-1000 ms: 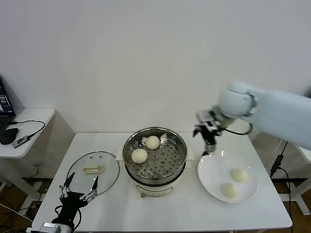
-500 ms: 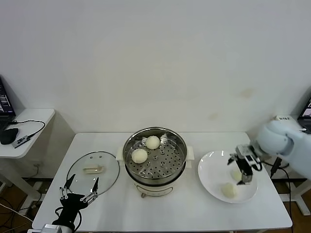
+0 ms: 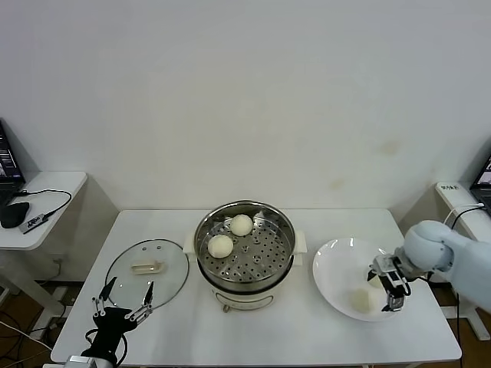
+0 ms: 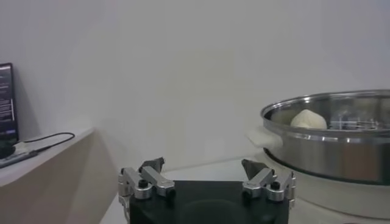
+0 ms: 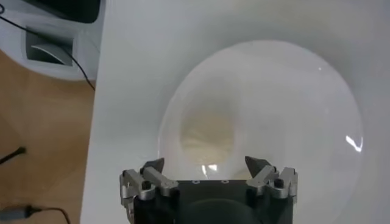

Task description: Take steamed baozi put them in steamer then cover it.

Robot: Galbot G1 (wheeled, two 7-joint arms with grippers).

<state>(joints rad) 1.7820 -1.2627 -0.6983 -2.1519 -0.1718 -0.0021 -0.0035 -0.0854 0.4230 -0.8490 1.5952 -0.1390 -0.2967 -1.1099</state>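
Note:
The steamer (image 3: 245, 247) stands mid-table with two baozi (image 3: 242, 225) (image 3: 220, 246) on its perforated tray. On the white plate (image 3: 337, 264) to its right, one baozi (image 3: 360, 299) lies near the front. My right gripper (image 3: 390, 285) is open and low over the plate's right side, and hides the spot where the other bun lay. In the right wrist view, a baozi (image 5: 207, 137) lies on the plate (image 5: 292, 97) just ahead of the open right gripper (image 5: 206, 165). My left gripper (image 3: 121, 305) is open and parked at the front left. It also shows in its wrist view (image 4: 206, 167), where the steamer (image 4: 329, 143) is seen with a baozi (image 4: 308, 119) in it.
The clear glass lid (image 3: 147, 267) with a cream handle lies flat on the table, left of the steamer and just beyond my left gripper. A small side table (image 3: 42, 192) with cables stands at the far left. The white table's right edge (image 3: 441, 322) is close to the plate.
My right arm has swung from behind the plate, near the steamer's right side, out to the right and down over the plate. The left arm has stayed put.

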